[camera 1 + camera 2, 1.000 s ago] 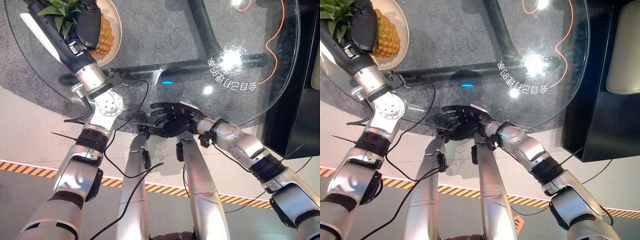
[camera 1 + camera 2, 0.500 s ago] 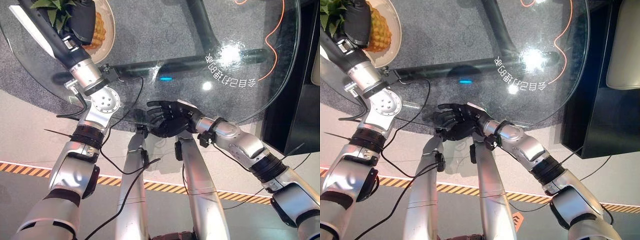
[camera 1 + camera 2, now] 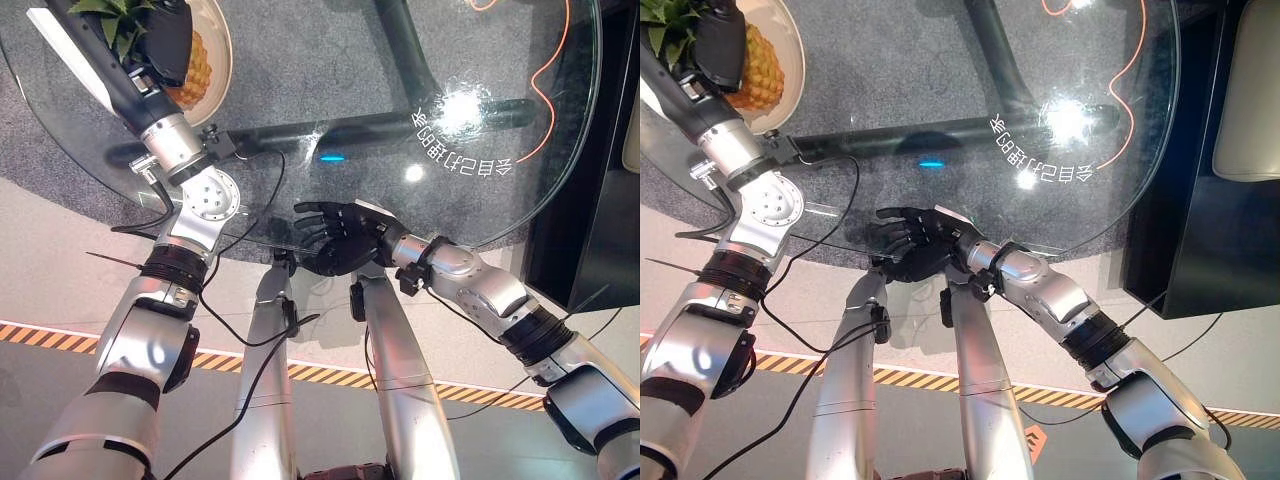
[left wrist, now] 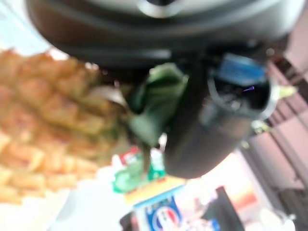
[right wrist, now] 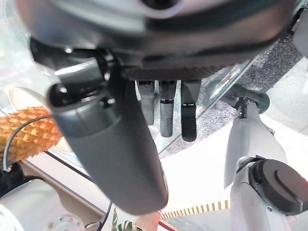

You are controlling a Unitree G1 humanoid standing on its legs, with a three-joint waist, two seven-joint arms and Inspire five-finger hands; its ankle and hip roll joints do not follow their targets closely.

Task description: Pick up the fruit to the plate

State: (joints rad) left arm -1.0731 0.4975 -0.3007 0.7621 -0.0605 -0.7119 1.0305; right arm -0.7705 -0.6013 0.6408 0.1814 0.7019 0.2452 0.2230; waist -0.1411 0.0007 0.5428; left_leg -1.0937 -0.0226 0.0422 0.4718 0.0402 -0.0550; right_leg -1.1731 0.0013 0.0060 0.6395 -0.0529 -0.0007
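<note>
Glass table (image 3: 330, 90), pineapple (image 3: 762, 70) on plate (image 3: 790, 45), left hand (image 3: 722, 55) gripping it

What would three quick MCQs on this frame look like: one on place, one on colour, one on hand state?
1. Where is the pineapple?
A. on the plate at the table's far left
B. on the floor
C. in the right hand

2. What colour is the pineapple's body?
A. purple
B. orange-yellow
C. white

3. How is the right hand?
A. curled round the fruit
B. fingers straight, holding nothing
C. pressing on the plate

Answers:
1 A: the pineapple lies on the plate, on the glass table, with the left hand over it.
2 B: its skin is orange-yellow under green leaves.
3 B: the right hand sits by the table's near edge, its fingers straight and nothing in it.
</note>
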